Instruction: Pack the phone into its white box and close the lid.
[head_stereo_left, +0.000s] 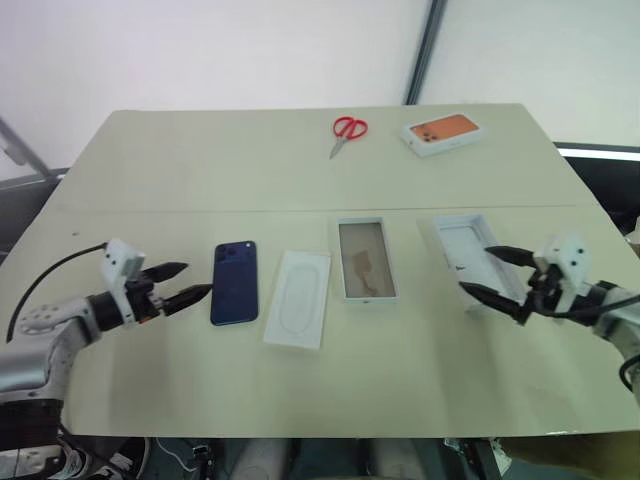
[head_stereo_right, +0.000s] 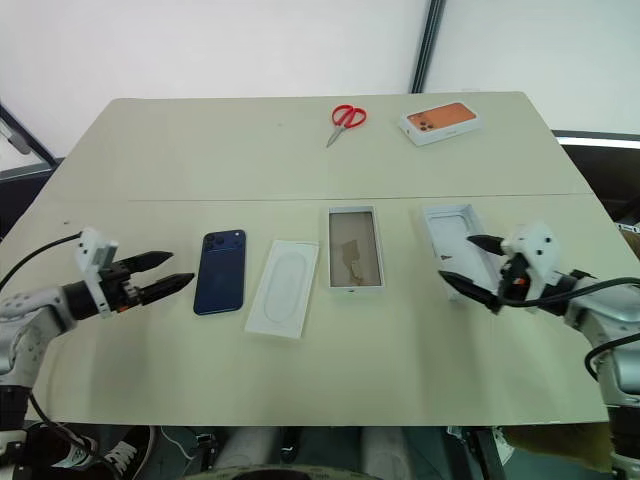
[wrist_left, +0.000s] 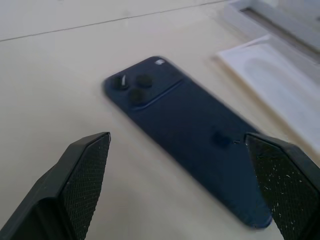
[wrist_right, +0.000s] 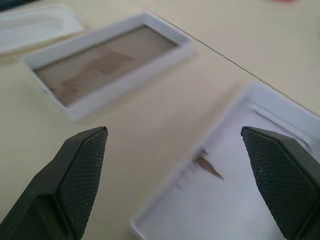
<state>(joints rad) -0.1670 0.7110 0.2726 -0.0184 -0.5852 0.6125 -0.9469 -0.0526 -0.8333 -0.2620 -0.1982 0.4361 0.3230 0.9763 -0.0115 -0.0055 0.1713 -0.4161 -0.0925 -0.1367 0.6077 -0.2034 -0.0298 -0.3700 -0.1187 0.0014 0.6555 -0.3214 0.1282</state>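
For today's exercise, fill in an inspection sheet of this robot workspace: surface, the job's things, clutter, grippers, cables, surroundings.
Surface: beige table, a seam line across it.
Job's things: phone lying back up, loose; white box open, nothing in it; lid lying inside up at the right.
Clutter: white insert between phone and box; red scissors and box with an orange phone picture at the far edge.
Grippers: left gripper open, beside the phone; right gripper open, at the lid.
Cables: black cable at the left arm.
Surroundings: white walls, dark pole.

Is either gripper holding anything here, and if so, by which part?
Nothing is held. The left gripper is open beside the phone; the right gripper is open over the lid.
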